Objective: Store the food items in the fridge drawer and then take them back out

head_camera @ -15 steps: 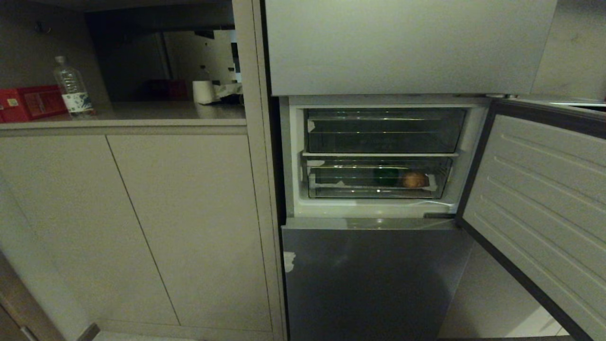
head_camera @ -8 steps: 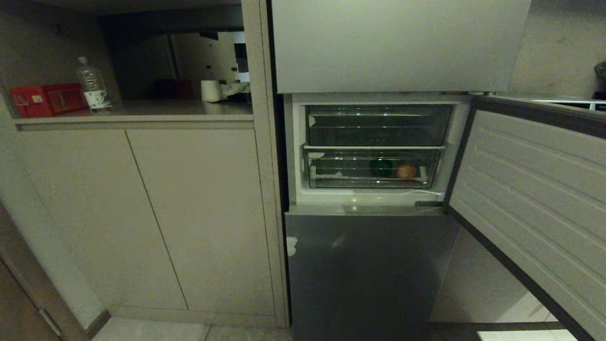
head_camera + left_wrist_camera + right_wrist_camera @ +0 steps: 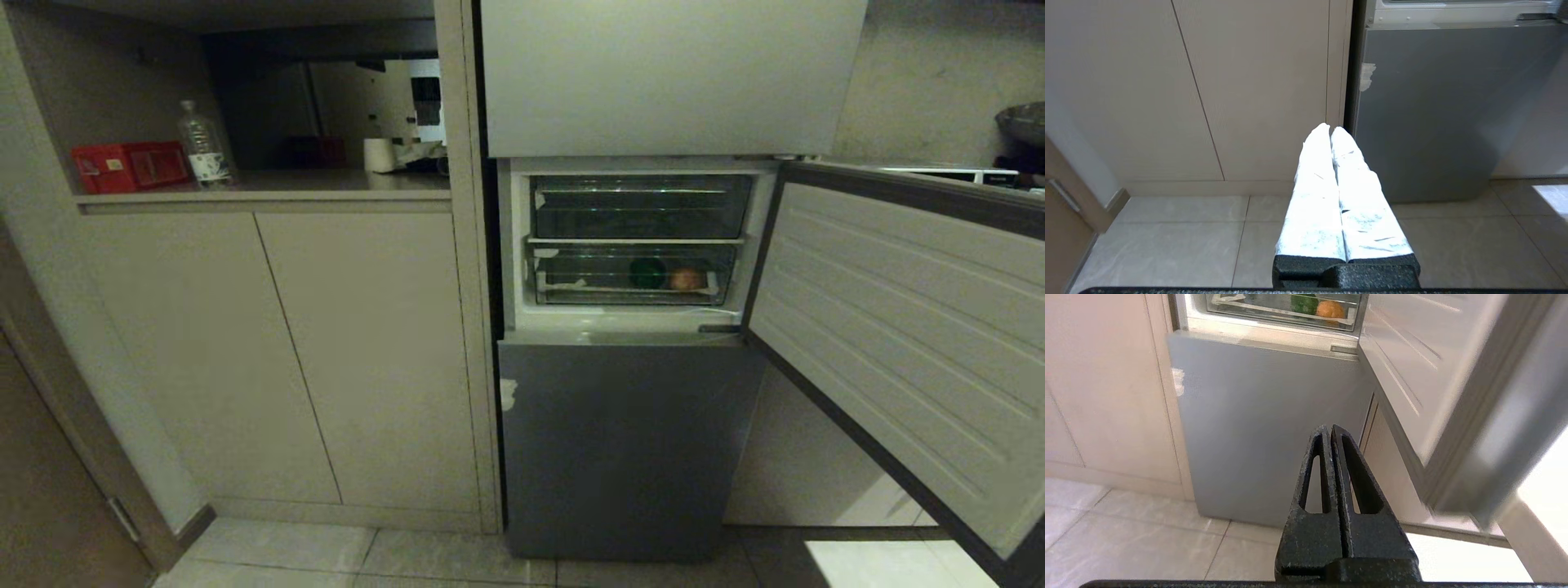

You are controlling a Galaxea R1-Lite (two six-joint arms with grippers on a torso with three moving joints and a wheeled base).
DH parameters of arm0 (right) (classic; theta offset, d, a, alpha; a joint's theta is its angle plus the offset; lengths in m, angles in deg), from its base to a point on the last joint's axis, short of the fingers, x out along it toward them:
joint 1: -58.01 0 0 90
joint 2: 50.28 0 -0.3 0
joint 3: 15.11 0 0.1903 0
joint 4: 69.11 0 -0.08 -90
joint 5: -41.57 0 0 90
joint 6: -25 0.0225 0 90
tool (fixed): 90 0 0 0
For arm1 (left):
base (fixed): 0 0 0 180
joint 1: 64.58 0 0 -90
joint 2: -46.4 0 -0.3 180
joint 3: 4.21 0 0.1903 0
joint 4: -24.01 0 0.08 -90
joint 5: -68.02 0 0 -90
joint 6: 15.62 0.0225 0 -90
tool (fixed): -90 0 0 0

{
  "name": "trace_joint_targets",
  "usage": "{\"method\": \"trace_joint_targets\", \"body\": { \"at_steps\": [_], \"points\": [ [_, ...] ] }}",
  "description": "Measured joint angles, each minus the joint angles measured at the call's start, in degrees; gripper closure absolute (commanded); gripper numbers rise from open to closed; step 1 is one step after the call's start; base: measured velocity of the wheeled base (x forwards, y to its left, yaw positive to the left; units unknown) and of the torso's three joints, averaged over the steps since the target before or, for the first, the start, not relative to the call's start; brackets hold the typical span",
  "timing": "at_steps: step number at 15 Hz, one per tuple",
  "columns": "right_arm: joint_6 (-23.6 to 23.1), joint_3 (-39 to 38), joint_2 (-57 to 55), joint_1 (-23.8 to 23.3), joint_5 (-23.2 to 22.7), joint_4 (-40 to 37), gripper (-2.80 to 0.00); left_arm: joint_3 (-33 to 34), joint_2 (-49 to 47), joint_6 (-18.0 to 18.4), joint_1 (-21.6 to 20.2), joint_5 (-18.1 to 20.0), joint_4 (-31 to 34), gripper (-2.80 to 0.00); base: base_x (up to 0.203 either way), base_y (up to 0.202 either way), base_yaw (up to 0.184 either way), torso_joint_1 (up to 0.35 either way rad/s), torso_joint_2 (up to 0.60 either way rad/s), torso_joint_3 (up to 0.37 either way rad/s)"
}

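The dark green food item (image 3: pixel 647 273) and the smaller tan-brown food item (image 3: pixel 687 279) lie side by side inside the fridge drawer (image 3: pixel 563 292), the lower of two clear bins in the open middle compartment of the fridge. The green one sits nearer the drawer's middle, the tan one toward the drawer's door-side end; whether the two touch is hard to tell through the plastic. Scraps of white tape cling to the drawer's front. Directly above the drawer is a second clear bin (image 3: pixel 640 206), which looks empty as far as the dim view allows. Below the drawer is the grey closed lower fridge door (image 3: pixel 624 441), with a pale scuff at its edge. The compartment door (image 3: pixel 906 327) stands swung wide open beside the drawer.

On the far side of the drawer from that door are beige cabinet doors (image 3: pixel 277 351), and above them a counter niche with a red box (image 3: pixel 131 166), a clear water bottle (image 3: pixel 204 153) and a white cup (image 3: pixel 377 154).

The left gripper (image 3: pixel 1330 130) hangs low before the cabinet and lower fridge door, fingers pressed together on nothing. The right gripper (image 3: pixel 1329 428) hangs below the drawer, likewise clenched and empty.
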Motion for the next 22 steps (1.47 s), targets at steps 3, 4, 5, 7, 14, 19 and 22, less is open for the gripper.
{"method": "trace_joint_targets", "body": {
  "at_steps": [3, 4, 5, 7, 14, 19, 22],
  "points": [
    [0.1, 0.0, 0.0, 0.0, 0.3, -0.2, 0.0, 0.0, 0.0, 0.0, 0.0, 0.0, 0.0, 0.0, -0.022, 0.0, 0.002, -0.001, 0.0, 0.001],
    [-0.1, 0.0, 0.0, 0.0, 0.8, -0.2, 0.0, 0.0, 0.0, 0.0, 0.0, 0.0, 0.0, 0.0, 0.0, 0.0, 0.0, 0.0, 0.0, 0.0],
    [-0.3, 0.0, 0.0, 0.0, 2.1, -0.5, 0.0, 0.0, 0.0, 0.0, 0.0, 0.0, 0.0, 0.0, 0.0, 0.0, 0.0, 0.0, 0.0, 0.0],
    [-0.2, 2.5, -1.1, -0.1, 4.3, -1.4, 0.0, 0.0, 0.0, 0.0, 0.0, 0.0, 0.0, 0.0, 0.0, 0.0, 0.0, 0.0, 0.0, 0.0],
    [8.6, 22.5, -24.2, -16.5, 5.9, -1.2, 0.0, 0.0, 0.0, 0.0, 0.0, 0.0, 0.0, 0.0, 0.0, 0.0, 0.0, 0.0, 0.0, 0.0],
    [11.9, 28.1, -38.1, -40.1, -4.7, 6.9, 0.0, 0.0, 0.0, 0.0, 0.0, 0.0, 0.0, 0.0, 0.0, 0.0, 0.0, 0.0, 0.0, 0.0],
    [12.2, 30.5, -44.3, -46.4, -9.1, 8.5, 0.0, 0.0, 0.0, 0.0, 0.0, 0.0, 0.0, 0.0, 0.0, 0.0, 0.0, 0.0, 0.0, 0.0]
  ]
}}
